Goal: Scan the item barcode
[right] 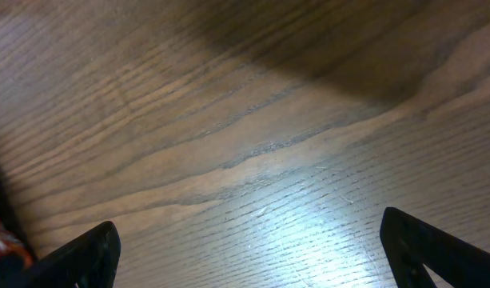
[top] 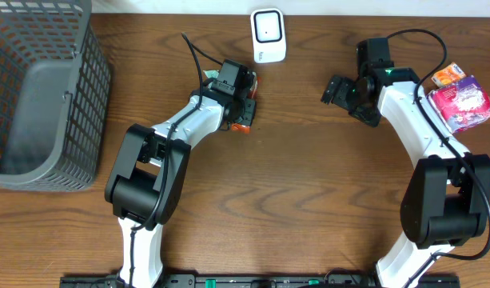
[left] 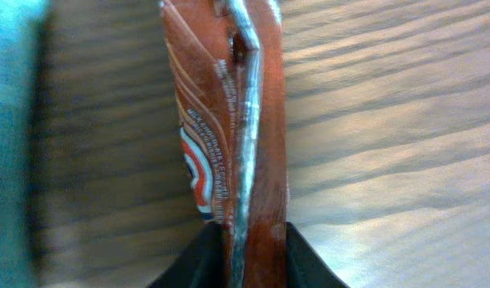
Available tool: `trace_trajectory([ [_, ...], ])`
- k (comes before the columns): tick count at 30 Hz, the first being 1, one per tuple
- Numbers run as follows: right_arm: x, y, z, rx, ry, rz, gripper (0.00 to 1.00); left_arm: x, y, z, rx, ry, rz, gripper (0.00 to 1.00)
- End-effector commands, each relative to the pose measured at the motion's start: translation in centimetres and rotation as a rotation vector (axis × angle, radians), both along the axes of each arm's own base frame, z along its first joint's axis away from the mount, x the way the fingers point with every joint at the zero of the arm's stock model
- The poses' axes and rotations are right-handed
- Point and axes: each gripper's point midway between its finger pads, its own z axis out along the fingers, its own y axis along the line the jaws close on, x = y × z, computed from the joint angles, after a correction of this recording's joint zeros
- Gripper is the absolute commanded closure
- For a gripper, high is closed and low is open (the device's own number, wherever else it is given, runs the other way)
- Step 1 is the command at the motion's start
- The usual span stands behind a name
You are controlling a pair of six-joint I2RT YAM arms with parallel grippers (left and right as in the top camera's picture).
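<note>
Grey mesh basket (top: 37,96) sits in the upper left of the overhead frame, on the wooden table (top: 308,184). Just right of it the left arm (top: 161,156) runs up from the bottom edge toward upper centre. The left gripper (top: 243,108) is low at the tabletop, pinching a brown-orange snack packet (top: 241,126). In the left wrist view the packet (left: 245,120) stands on edge, sealed seam facing the camera, running from the top of the frame down to the bottom centre. Both dark fingers (left: 193,268) press against its sides there. Print on the packet is too blurred to read, and I can't tell where the barcode is.

White scanner (top: 268,36) sits at top centre of the overhead frame, up and to the right of the packet, apart from it.

Right of centre, the right gripper (top: 336,90) hangs with its jaws spread wide and nothing between them. The right wrist view shows the two fingertips (right: 85,256) in the bottom corners, with bare wood between.

At the far right edge lie an orange packet (top: 448,76) and a magenta packet (top: 467,104), touching each other, just beside the right arm (top: 420,128).
</note>
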Motion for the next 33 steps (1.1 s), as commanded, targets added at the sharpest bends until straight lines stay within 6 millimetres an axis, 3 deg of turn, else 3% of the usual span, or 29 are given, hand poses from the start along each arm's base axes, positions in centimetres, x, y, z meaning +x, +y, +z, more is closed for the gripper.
trace_trajectory([
  [1, -0.1, -0.4, -0.3, -0.017, 0.007, -0.002, 0.01, -1.6, -2.6, 0.6, -0.151, 0.089, -0.050, 0.85],
  [3, -0.1, -0.4, -0.3, -0.017, 0.007, -0.002, 0.01, -2.2, -3.0, 1.0, -0.186, 0.125, -0.037, 0.92],
  [7, -0.1, -0.4, -0.3, -0.017, 0.007, -0.002, 0.01, -4.1, -5.8, 3.7, -0.334, 0.192, -0.083, 0.92],
  [13, -0.1, -0.4, -0.3, -0.017, 0.007, -0.002, 0.01, -4.9, -8.4, 5.9, -0.403, 0.194, -0.078, 0.89],
  [14, -0.1, -0.4, -0.3, -0.016, 0.007, -0.002, 0.01, -5.1, -8.8, 6.0, -0.407, 0.194, -0.082, 0.84],
  [16, -0.1, -0.4, -0.3, -0.016, 0.007, -0.002, 0.01, -5.5, -9.4, 6.0, -0.406, 0.194, -0.097, 0.50],
  [19, -0.1, -0.4, -0.3, -0.017, 0.007, -0.002, 0.01, -5.7, -9.7, 6.1, -0.406, 0.195, -0.103, 0.26],
  [20, -0.1, -0.4, -0.3, -0.017, 0.007, -0.002, 0.01, -5.6, -9.6, 6.1, -0.407, 0.193, -0.101, 0.21],
  [24, -0.1, -0.4, -0.3, -0.017, 0.007, -0.002, 0.01, -4.8, -8.4, 8.0, -0.422, 0.160, -0.080, 0.19],
  [27, -0.1, -0.4, -0.3, -0.017, 0.007, -0.002, 0.01, -3.9, -7.1, 11.1, -0.447, 0.096, -0.064, 0.18],
  [30, -0.1, -0.4, -0.3, -0.017, 0.007, -0.002, 0.01, -2.8, -4.6, 14.7, -0.444, 0.005, -0.017, 0.18],
  [33, -0.1, -0.4, -0.3, -0.017, 0.007, -0.002, 0.01, -2.1, -1.0, 17.6, -0.373, -0.095, 0.061, 0.18],
])
